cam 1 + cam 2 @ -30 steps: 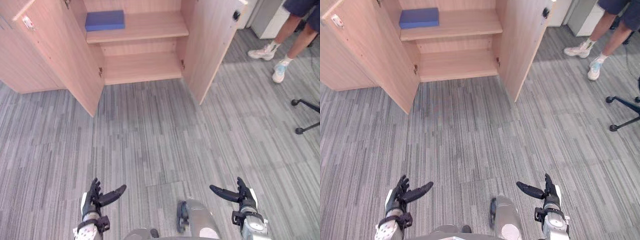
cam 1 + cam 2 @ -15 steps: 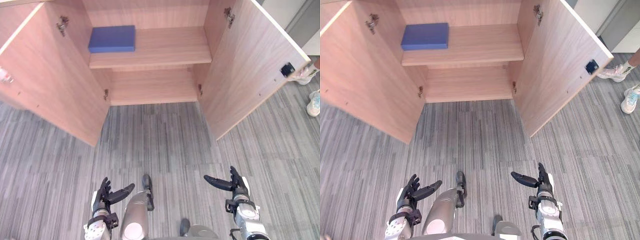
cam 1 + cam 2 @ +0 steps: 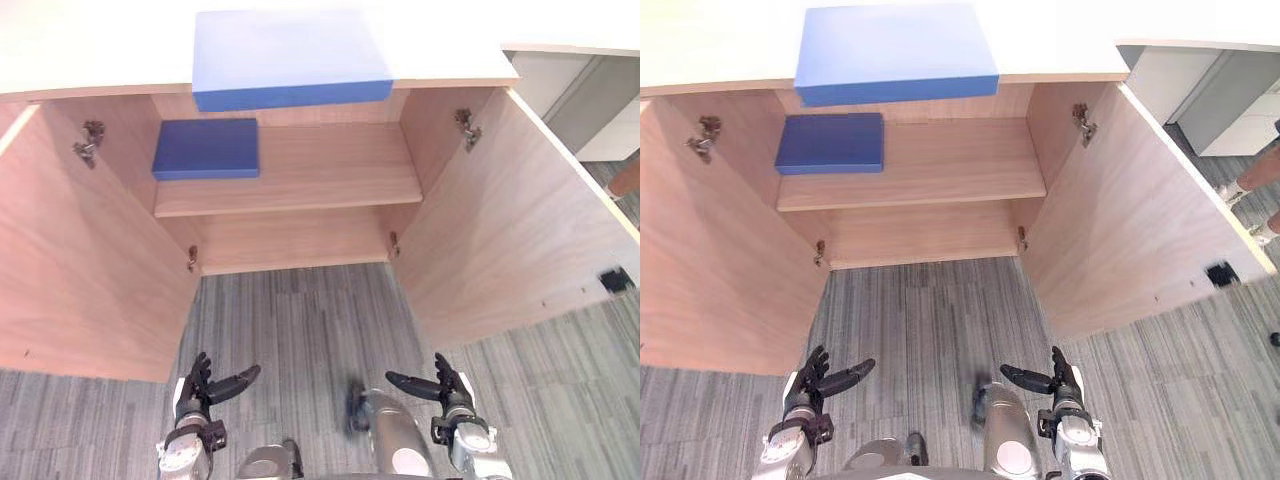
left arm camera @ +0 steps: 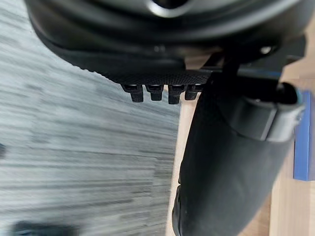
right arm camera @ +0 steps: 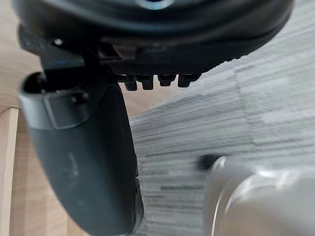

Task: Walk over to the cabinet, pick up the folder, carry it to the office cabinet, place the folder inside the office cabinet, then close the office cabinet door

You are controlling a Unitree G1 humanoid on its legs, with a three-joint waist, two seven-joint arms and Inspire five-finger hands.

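Open-doored cabinet (image 3: 520,240) at 12 o'clock: one blue folder (image 3: 290,55) lies on its top, a 2nd blue folder (image 3: 207,148) on the upper shelf (image 3: 335,172) inside, twd 11. Robot's left hand (image 3: 200,388) at 7 & right hand (image 3: 445,388) at 5 hang over the carpet (image 3: 290,320), fingers relaxed, holding nothing.

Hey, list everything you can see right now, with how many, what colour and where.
top folder: one, blue, on the cabinet's white top.
shelf folder: one, blue, left end of the upper shelf inside.
cabinet: one, light wood, straight ahead.
left door: one, light wood, swung open.
right door: one, light wood, swung open.
carpet: grey, striped, across the floor.
person's legs: two, at the right edge beyond the right door.
left hand: dark, low on the left, open.
right hand: dark, low on the right, open.
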